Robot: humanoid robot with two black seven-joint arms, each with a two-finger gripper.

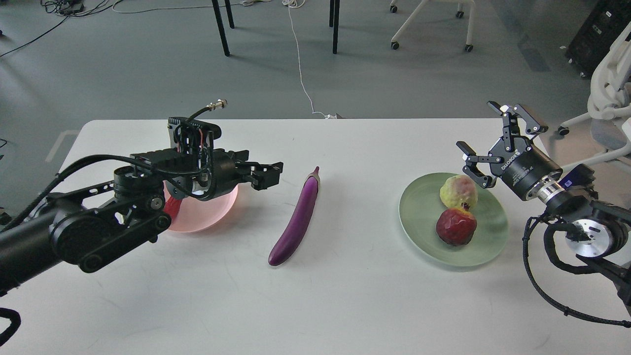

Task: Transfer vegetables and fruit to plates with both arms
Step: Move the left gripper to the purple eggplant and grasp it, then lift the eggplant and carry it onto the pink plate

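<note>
The purple eggplant (298, 217) lies on the table between the two plates. My left gripper (267, 175) hovers open and empty just left of the eggplant's stem end, past the right rim of the pink plate (217, 211). Only a red bit of the chili pepper (171, 207) shows at the plate's left side; my left arm hides the rest. The mint green plate (424, 217) holds the yellow-green fruit (458, 192) and the dark red pomegranate (456, 226). My right gripper (479, 129) is open and empty just above and behind the yellow-green fruit.
The white table (345, 296) spreads wide in front of the plates. Beyond its far edge are the grey floor, black table legs (221, 27), a white cable (300, 74) and office chairs (609, 98) at the right.
</note>
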